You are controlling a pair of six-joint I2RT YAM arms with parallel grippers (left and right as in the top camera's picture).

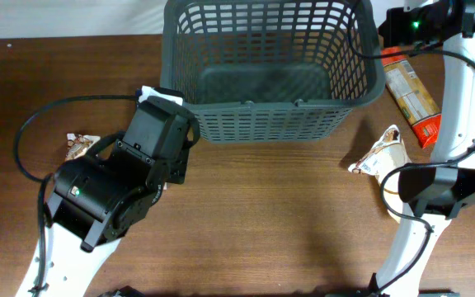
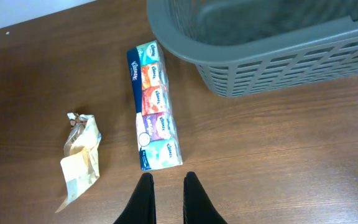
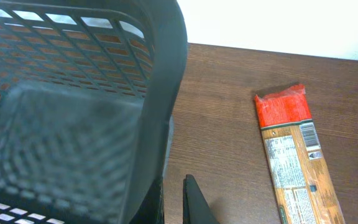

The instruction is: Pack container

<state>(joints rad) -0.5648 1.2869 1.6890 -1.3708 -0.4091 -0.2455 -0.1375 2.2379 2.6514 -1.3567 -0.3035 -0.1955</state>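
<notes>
Left of the container: tissue pack, lengthwise ahead of nearer left gripper
Left gripper: closed, empty

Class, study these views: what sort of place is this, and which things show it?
Likely a robotics lab test bench, not a shop: two robot arms at a plain wooden table, an empty grey basket, and a tissue pack and red-topped packet laid out for packing.

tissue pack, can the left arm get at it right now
Probably yes: the tissue pack lies just ahead of the left pincer, nothing between them, though the pincer is shut.
</notes>
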